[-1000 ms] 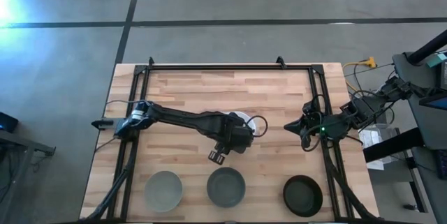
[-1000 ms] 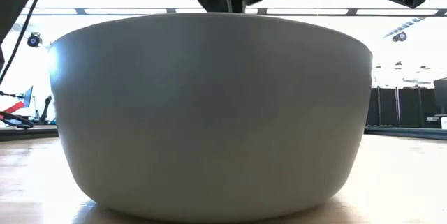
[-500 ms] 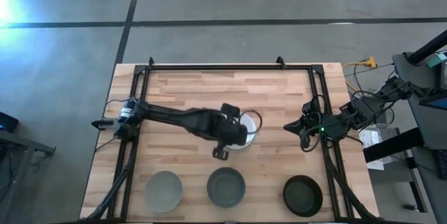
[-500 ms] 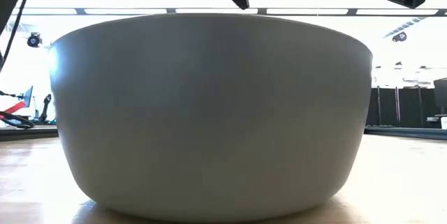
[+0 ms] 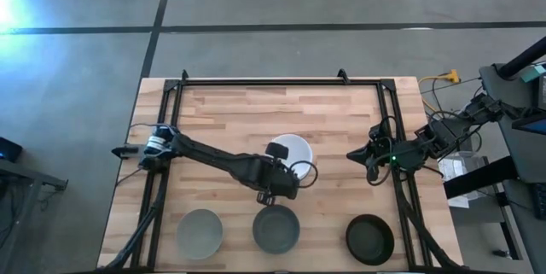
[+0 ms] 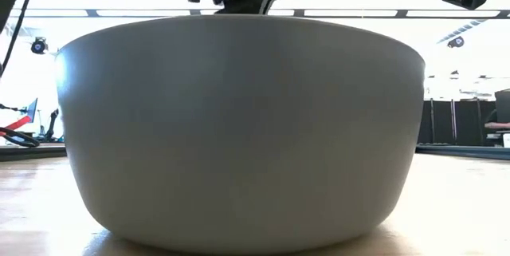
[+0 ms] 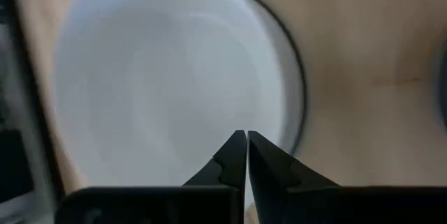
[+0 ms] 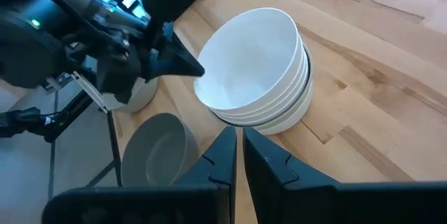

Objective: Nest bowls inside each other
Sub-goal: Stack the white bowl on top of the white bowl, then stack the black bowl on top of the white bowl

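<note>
1. The white bowls (image 5: 292,150) sit nested in a stack near the middle of the tabletop (image 5: 222,116); the right wrist view shows several white rims layered one inside another (image 8: 262,70).
2. Three single bowls wait along the front edge: a beige-grey bowl (image 5: 200,230), a grey bowl (image 5: 276,227) in the middle and a black bowl (image 5: 370,238) to the right. The low view is almost filled by the wall of one pale bowl (image 6: 239,120).
3. Within the last second the left gripper (image 5: 266,197) has barely shifted and still hangs between the white stack and the grey bowl, just beside the stack's front-left edge.
4. Its fingers (image 7: 234,158) are pressed together with nothing between them, and the wrist camera looks down into the white stack.
5. The right gripper (image 5: 371,171) waits at the right edge of the tabletop, fingers (image 8: 223,158) closed and empty, unmoved over that second.
6. My reading: the white stack looks settled, and the left arm is repositioning, probably towards one of the front bowls, so three bowls remain to be nested.
</note>
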Robot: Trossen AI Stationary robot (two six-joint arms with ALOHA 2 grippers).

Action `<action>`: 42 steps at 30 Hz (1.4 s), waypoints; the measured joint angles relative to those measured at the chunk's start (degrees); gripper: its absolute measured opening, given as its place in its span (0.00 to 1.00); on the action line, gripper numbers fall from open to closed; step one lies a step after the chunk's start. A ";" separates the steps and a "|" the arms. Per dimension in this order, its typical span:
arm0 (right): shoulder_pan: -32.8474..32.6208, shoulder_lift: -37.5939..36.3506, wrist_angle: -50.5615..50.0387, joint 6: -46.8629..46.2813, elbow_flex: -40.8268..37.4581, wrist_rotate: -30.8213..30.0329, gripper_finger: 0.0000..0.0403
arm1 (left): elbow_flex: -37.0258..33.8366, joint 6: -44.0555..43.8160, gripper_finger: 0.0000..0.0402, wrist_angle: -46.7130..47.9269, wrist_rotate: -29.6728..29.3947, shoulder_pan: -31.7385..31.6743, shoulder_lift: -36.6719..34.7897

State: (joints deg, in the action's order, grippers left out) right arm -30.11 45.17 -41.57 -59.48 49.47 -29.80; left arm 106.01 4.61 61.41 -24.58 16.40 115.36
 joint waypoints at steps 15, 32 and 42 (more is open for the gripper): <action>-0.33 0.29 0.27 1.43 -0.02 3.63 0.06 | -6.92 -24.72 0.00 -1.70 -8.88 0.05 -19.31; -15.20 5.68 -0.44 4.49 -0.07 18.07 0.07 | -44.40 -55.01 0.00 -41.65 -1.41 18.41 -40.74; -19.65 17.34 -3.27 -1.32 -0.07 22.43 0.34 | -48.61 -54.95 0.00 -41.27 -0.99 22.94 -40.12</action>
State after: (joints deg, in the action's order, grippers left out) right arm -49.76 62.51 -44.83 -60.80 49.41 -7.37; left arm 57.40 -50.35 20.14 -25.56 39.34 75.24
